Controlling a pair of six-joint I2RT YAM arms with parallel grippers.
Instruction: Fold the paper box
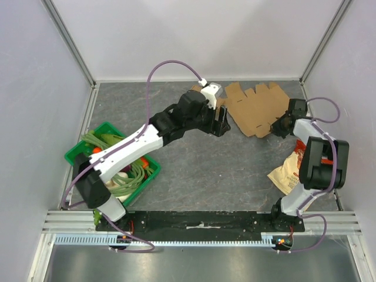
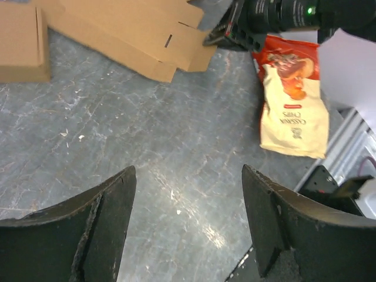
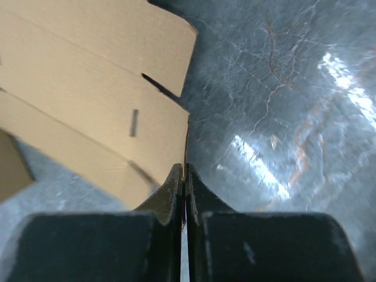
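Paper box [image 1: 257, 108], flat brown notched cardboard, edge pinched by right tool [image 3: 184, 171]

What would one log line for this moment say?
left pincer: open, empty | right pincer: shut on paper box edge | paper box: not yet folded | chips bag: lying aside

Box [image 1: 258, 108] lies flat at back right of table [image 1: 205, 170]; bag [image 1: 288, 170] sits in front of it by right edge; basket [image 1: 71, 157] at left edge.
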